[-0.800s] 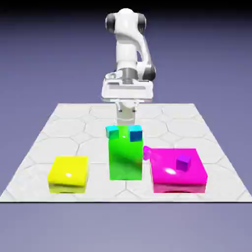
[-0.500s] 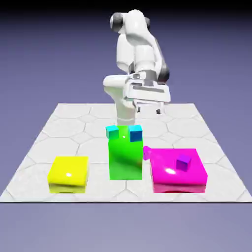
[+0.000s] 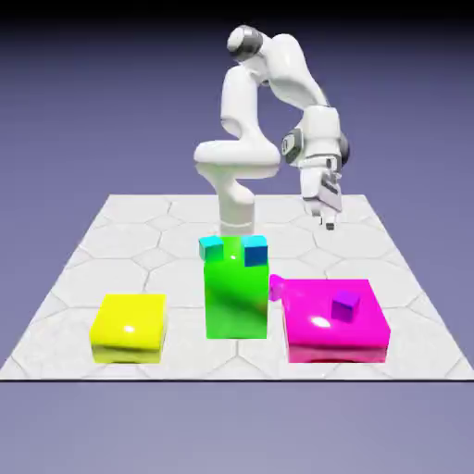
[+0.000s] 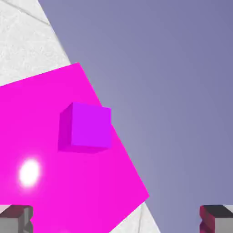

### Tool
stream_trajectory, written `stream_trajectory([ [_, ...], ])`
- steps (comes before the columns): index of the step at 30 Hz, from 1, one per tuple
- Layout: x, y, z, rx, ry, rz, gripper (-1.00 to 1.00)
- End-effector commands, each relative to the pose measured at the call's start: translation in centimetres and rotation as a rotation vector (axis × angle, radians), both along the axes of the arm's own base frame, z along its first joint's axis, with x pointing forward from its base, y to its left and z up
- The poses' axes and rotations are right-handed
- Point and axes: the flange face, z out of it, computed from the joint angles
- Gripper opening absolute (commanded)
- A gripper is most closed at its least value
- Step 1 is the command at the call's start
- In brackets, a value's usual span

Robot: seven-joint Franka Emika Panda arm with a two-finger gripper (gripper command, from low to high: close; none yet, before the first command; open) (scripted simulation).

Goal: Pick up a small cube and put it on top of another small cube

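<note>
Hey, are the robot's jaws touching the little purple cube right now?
Apart. The exterior view shows the jaws hanging well above the purple cube, with bare background between.

The wide flat magenta block [image 3: 315, 347], at four o'clock in the exterior view, looks smooth and glossy, like the tall green block [image 3: 236, 310] at six o'clock and the flat yellow block [image 3: 128, 343] at seven.

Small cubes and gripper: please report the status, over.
Gripper open, empty. Purple cube on big magenta block. Small magenta cube partly hidden; green block may crowd the grasp.
</note>
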Motion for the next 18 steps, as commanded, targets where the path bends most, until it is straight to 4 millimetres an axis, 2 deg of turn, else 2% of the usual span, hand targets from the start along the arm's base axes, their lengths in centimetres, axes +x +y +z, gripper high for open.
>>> stream_trajectory([
  [1, -0.6, 0.4, -0.7, -0.034, 0.009, 0.032, 0.00],
  [9, -5.0, 2.1, -6.4, -0.309, 0.085, 0.276, 0.00],
  [18, -9.2, 1.1, -13.0, -0.625, 0.194, 0.524, 0.00],
])
